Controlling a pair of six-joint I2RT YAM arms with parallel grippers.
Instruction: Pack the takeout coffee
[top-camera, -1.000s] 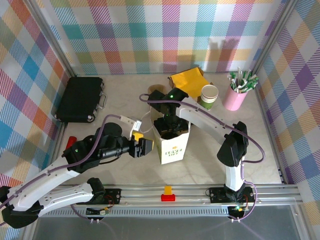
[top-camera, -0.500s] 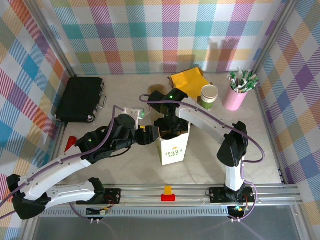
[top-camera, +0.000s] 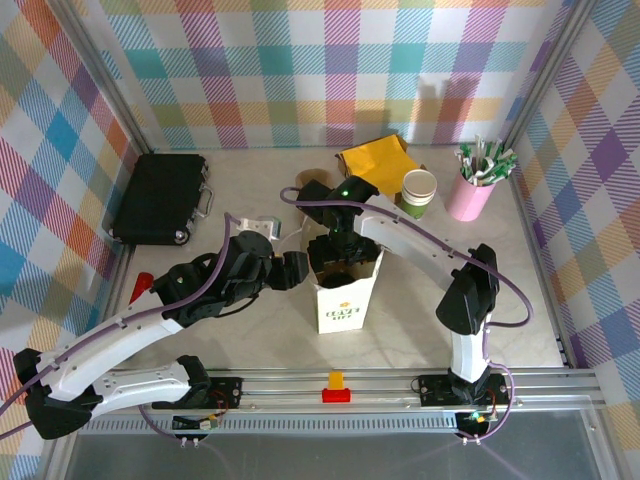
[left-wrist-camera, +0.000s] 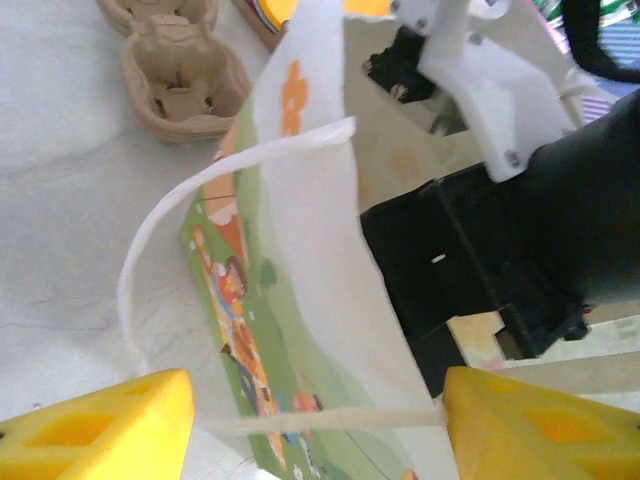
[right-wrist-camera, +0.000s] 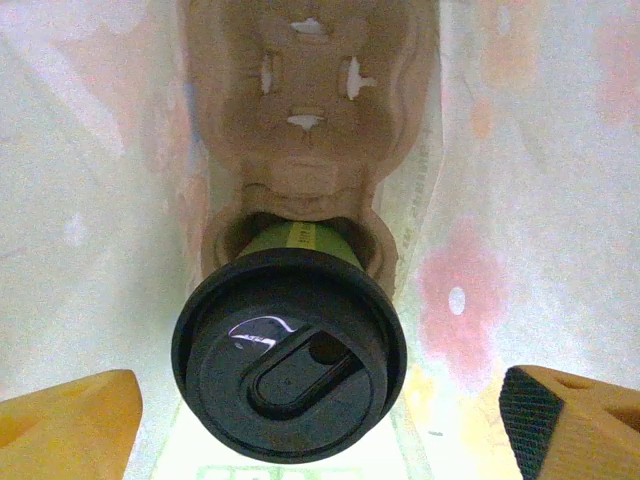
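The takeout coffee (right-wrist-camera: 290, 365), a green cup with a round black lid, stands in one pocket of a brown pulp cup carrier (right-wrist-camera: 310, 130) at the bottom of the white printed paper bag (top-camera: 347, 300). My right gripper (right-wrist-camera: 320, 430) hangs inside the bag's mouth (top-camera: 340, 255), directly above the lid, open, with its fingers (right-wrist-camera: 70, 420) clear of the cup on both sides. My left gripper (top-camera: 297, 268) is at the bag's left rim. In the left wrist view it (left-wrist-camera: 320, 425) stands open, straddling the bag's thin wall (left-wrist-camera: 310, 260) and a paper handle strip.
A lidless cream-and-green cup (top-camera: 419, 190) stands at the back right beside a yellow sheet (top-camera: 378, 160) and a pink holder of straws (top-camera: 475, 185). A black case (top-camera: 160, 198) lies back left. Another pulp carrier (left-wrist-camera: 185, 70) lies behind the bag.
My left gripper has turned a little at the bag's left rim. The bag has shifted slightly. My right gripper stays inside the bag's mouth.
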